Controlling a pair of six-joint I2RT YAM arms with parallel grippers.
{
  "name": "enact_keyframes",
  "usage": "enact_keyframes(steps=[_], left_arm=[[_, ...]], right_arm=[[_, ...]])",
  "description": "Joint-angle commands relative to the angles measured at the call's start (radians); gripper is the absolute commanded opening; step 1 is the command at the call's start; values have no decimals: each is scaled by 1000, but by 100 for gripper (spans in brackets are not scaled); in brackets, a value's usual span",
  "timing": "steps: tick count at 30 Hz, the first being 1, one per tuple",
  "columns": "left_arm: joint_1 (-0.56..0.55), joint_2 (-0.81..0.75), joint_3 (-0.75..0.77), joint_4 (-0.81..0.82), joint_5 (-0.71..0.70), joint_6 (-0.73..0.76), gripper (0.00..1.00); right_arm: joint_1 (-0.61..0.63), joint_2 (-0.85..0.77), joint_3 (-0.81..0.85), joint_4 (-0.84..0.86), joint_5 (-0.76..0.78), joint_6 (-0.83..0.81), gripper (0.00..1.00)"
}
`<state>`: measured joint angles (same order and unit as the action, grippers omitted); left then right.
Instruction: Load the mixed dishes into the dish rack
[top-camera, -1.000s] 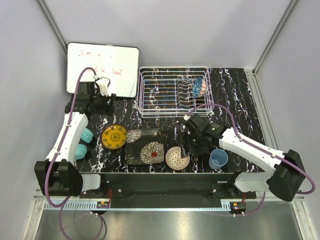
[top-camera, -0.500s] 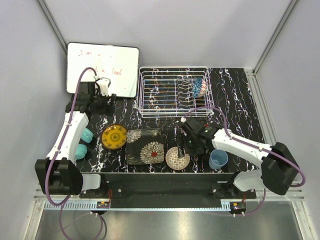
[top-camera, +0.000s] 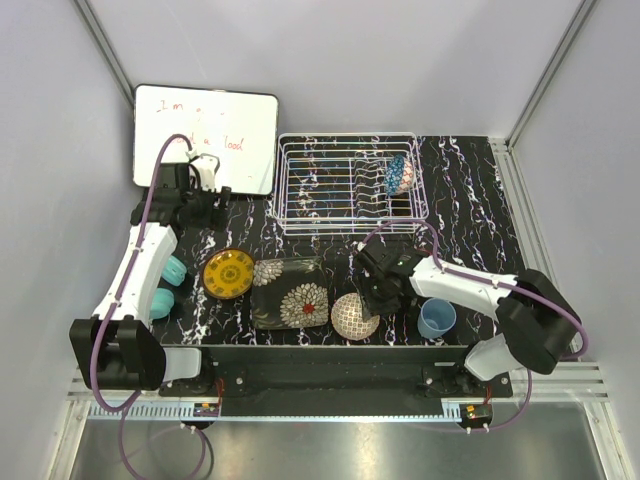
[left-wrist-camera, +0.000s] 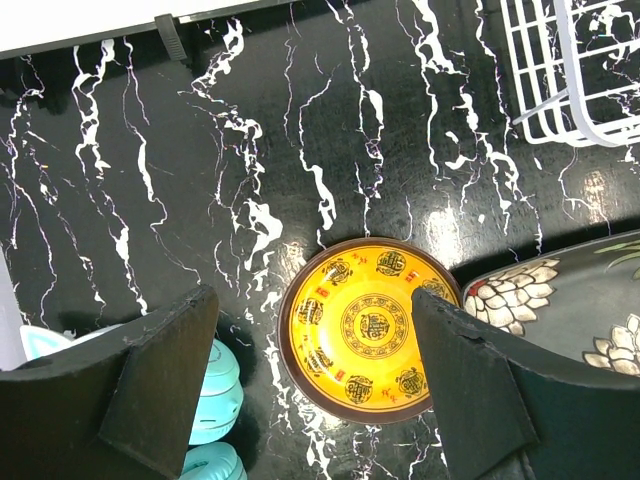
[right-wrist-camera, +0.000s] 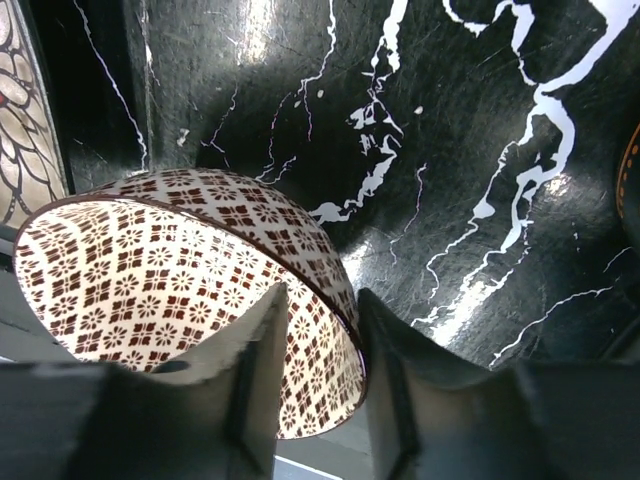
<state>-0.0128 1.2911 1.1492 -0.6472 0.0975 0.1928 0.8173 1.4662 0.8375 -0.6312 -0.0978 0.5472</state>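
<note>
Beige patterned bowl (right-wrist-camera: 170, 300) lies tilted, its rim pinched between the nearly closed fingers of the right gripper (right-wrist-camera: 322, 300), one inside, one outside. Just to its left is the dark rectangular floral plate (top-camera: 292, 292), just to its right the light-blue cup (top-camera: 437, 318). Behind, apart, the dish rack (top-camera: 345, 137) holds the blue patterned bowl (top-camera: 399, 174). The left gripper (left-wrist-camera: 320, 400) hangs wide open and empty over bare table behind the yellow round plate (left-wrist-camera: 368, 328)

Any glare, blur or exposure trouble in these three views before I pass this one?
Top external: evenly lit and sharp. Left wrist: pale lamp glare on the glossy table beside the yellow plate, which is crisp; the left gripper is dark, showing little detail. Right wrist: the beige bowl interior is very bright, pattern readable; the right gripper is close and blurred.
</note>
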Motion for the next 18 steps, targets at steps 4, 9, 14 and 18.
enact_keyframes(steps=[4, 9, 14, 18], left_arm=[[11, -30, -8, 58, -18, 19, 81], [13, -36, -17, 67, -12, 23, 81], [13, -47, -29, 75, -8, 33, 81], [13, -41, -31, 78, 2, 31, 81]], right_arm=[[10, 2, -9, 31, -3, 16, 27], [10, 26, -23, 42, -5, 31, 20], [10, 25, 27, -11, 56, 13, 0], [10, -4, 260, -171, 199, -42, 0]])
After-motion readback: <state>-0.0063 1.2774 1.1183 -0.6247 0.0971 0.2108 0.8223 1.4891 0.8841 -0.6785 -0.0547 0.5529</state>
